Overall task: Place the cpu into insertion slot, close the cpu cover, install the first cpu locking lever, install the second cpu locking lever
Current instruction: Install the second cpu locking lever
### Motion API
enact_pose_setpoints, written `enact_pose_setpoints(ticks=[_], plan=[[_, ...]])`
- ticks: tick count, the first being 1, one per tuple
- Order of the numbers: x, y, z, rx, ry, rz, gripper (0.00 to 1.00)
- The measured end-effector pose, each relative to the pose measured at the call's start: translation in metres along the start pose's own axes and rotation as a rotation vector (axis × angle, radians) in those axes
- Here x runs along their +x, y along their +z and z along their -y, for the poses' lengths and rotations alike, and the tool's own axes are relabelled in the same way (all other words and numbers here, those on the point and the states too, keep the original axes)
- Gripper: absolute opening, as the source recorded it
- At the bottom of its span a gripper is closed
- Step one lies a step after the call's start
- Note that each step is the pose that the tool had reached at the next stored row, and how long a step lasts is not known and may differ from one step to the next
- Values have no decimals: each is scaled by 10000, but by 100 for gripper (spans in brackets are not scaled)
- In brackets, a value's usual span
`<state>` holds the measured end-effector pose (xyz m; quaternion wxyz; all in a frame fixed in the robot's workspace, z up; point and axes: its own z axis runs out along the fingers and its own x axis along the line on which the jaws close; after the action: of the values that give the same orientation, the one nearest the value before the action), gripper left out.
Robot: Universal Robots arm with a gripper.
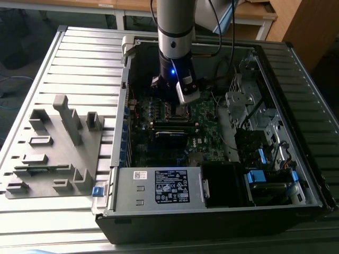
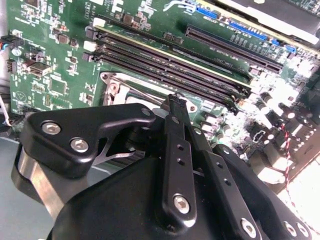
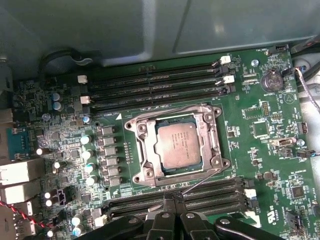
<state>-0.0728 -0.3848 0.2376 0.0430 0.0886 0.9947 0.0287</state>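
The cpu (image 3: 177,145), a grey-silver square, lies flat in the insertion slot (image 3: 132,125) on the green board. The cpu cover (image 3: 145,150), a silver frame, lies down around it. A thin wire locking lever (image 3: 201,182) slants off the socket's edge toward my fingertips. My gripper (image 3: 173,199) hangs just beside that edge of the socket, over the memory slots, with its black fingers (image 2: 175,145) pressed together. In the second wrist view the gripper (image 2: 178,102) tip sits at the socket's rim (image 2: 114,86). The exterior view has the gripper (image 1: 181,109) low inside the open computer case.
Long black memory slots (image 3: 155,85) run along both sides of the socket. Capacitors (image 3: 86,155) stand close by. The case walls (image 1: 125,106), a power supply (image 1: 159,188) and drive bays (image 1: 265,174) hem the board in. A grey fixture tray (image 1: 53,148) lies at the exterior view's left.
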Motion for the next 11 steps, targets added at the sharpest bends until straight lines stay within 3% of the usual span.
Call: enact_pose_setpoints(ticks=[11], plan=[[5,0,1,-1,0,2,11]])
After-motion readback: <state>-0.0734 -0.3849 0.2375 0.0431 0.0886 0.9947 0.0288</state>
